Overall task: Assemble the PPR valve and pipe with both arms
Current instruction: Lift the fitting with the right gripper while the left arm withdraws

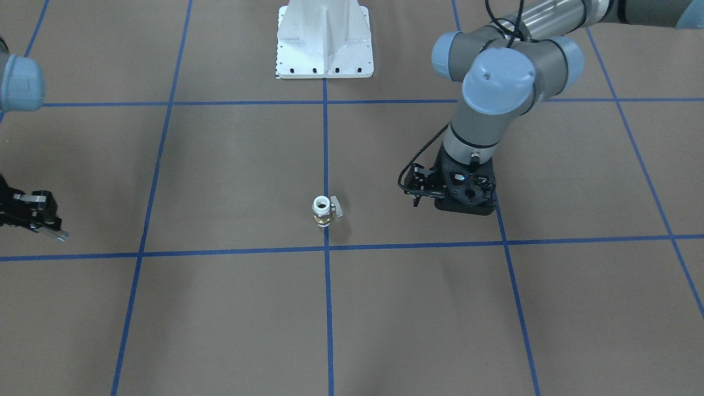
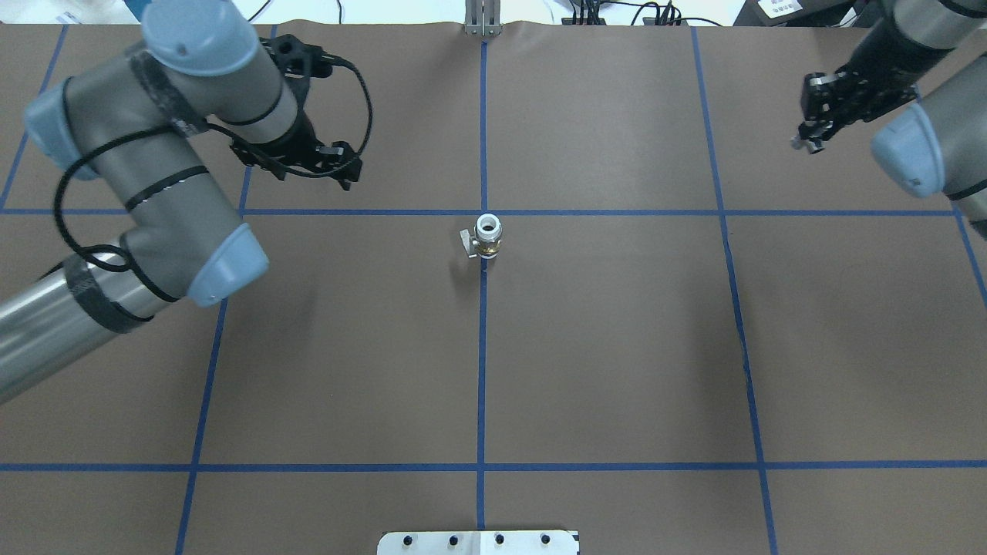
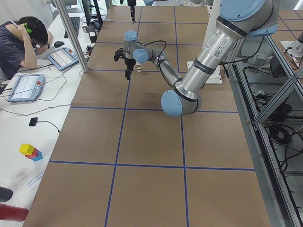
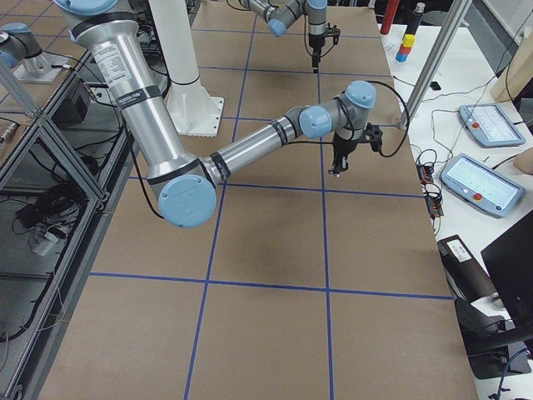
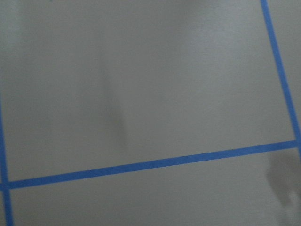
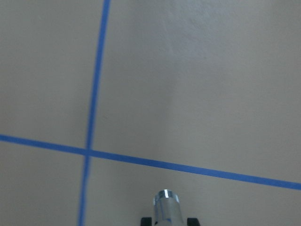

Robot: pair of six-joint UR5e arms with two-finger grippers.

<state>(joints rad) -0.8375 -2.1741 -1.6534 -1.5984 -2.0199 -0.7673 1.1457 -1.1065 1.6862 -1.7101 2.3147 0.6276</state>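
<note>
1. nearest the robot, the white pedestal (image 2: 478, 542) is bolted at the middle of the table's (image 2: 617, 347) near edge.
2. further out, the ppr valve (image 2: 487, 237) stands upright at the table's centre, on the blue tape line (image 2: 482, 370) that runs from the near edge to the far edge. its white collar and open bore face up, and its grey lever sticks out toward the robot's left.
3. beyond it, in the table's left half, the left gripper (image 2: 343, 168) hangs pointing down over bare paper. it is well apart from the valve, out to the valve's left and a little toward the far edge. its jaws stand wide open, and nothing shows in them.
4. farthest off, toward the table's far right corner, the right gripper (image 2: 806, 141) is closed on the pipe (image 6: 166, 207). the silver stub pokes out past the pads. this claw is well apart from the valve, farther than the left one.
</note>
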